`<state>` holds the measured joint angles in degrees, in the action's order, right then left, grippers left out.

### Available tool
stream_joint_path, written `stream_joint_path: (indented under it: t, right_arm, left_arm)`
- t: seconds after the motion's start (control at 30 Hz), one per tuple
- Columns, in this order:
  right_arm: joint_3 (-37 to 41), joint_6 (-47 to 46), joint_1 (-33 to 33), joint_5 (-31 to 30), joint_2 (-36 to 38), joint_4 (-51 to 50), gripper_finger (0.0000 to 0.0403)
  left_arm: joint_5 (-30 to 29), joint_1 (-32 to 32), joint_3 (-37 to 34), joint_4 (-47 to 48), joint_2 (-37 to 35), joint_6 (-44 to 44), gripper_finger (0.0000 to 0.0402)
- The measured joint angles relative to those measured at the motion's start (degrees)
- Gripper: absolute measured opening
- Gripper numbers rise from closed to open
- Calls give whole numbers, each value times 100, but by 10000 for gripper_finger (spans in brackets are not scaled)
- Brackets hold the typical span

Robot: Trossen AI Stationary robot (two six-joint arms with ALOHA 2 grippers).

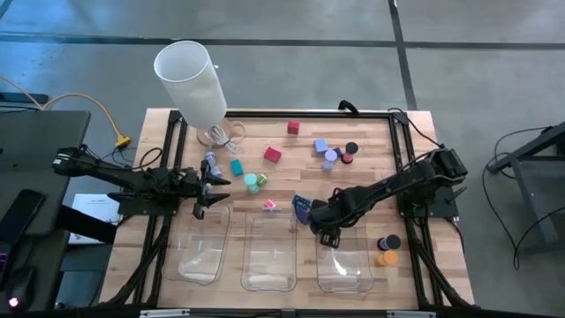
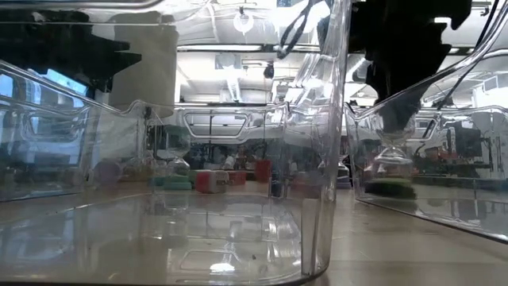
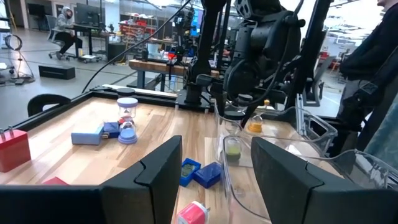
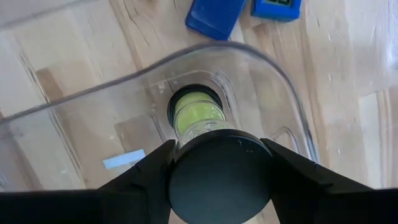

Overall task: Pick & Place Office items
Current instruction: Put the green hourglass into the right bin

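Your right tool [image 1: 328, 231] grips a small sand timer with a round black cap and green sand [image 4: 198, 118], its fingers half closed around it. The timer stands upright, long axis vertical, its base inside the right clear plastic tray [image 1: 344, 265]. Your left tool [image 1: 205, 187] hovers half open and empty over the wooden worktop [image 1: 380, 150], near the left clear tray [image 1: 201, 249].
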<state>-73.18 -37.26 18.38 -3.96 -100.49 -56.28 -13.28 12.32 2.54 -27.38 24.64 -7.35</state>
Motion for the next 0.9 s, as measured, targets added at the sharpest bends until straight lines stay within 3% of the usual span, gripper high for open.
stream_joint_path:
  t: [0.47, 0.67, 0.9]
  right_arm:
    - [36, -39, -1, 185, -70, 136, 250]
    - [32, 86, -12, 588, -63, 118, 254]
    - [30, -32, -15, 132, 171, -19, 254]
  left_arm:
    - [-3, -2, -1, 17, 137, 4, 187]
    - [-11, -2, -1, 14, 329, 4, 187]
    - [-9, -2, -1, -9, 365, 0, 187]
